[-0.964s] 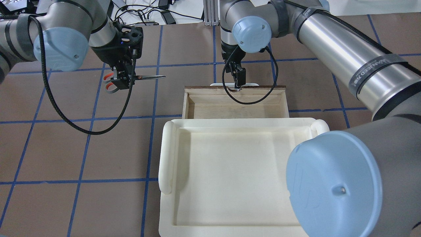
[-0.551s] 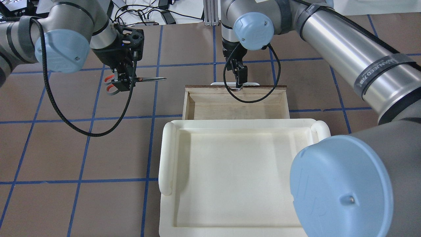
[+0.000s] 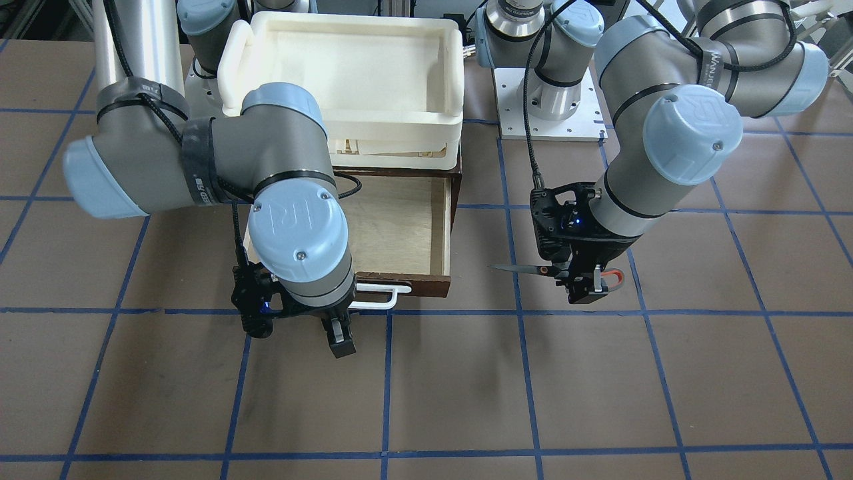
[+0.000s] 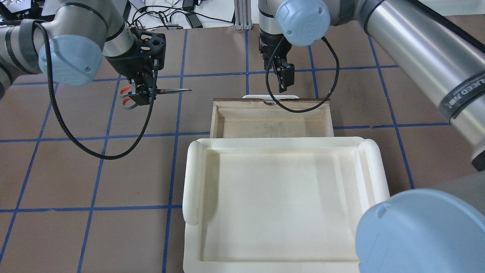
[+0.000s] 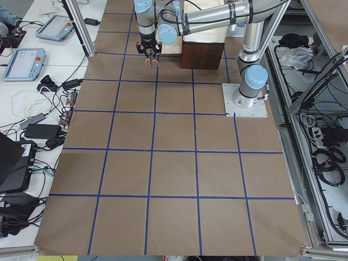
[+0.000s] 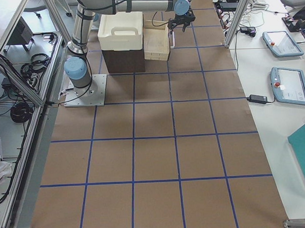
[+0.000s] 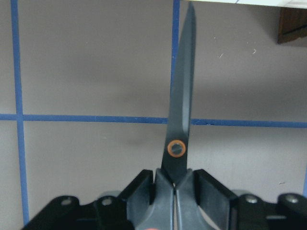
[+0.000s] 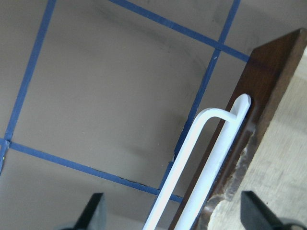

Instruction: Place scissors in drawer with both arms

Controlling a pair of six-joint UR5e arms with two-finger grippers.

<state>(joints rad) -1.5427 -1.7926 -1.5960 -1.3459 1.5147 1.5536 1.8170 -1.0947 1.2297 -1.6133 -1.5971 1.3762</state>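
My left gripper point(image 4: 141, 94) is shut on the scissors point(image 4: 172, 90) and holds them level above the table, left of the drawer point(image 4: 215, 117), blades pointing toward it. The left wrist view shows the dark blades point(image 7: 180, 110) sticking out of the closed fingers. The drawer stands pulled open, its pale plywood inside bare. My right gripper point(image 4: 283, 76) is open and hangs just beyond the white bar handle point(image 4: 271, 97), apart from it. In the right wrist view its fingers point(image 8: 93, 213) stand wide on either side of the handle point(image 8: 192, 158). In the front view the scissors point(image 3: 520, 269) hang right of the drawer point(image 3: 440, 227).
A cream-white plastic tray point(image 4: 191, 182) sits on top of the cabinet, just behind the open drawer. The brown table with blue grid lines point(image 4: 94, 170) stretches around it. Cables and devices lie beyond the far table edge point(image 4: 170, 19).
My right gripper has let go of the white handle and moved up and away from the drawer front. My left gripper still holds the scissors in about the same place.
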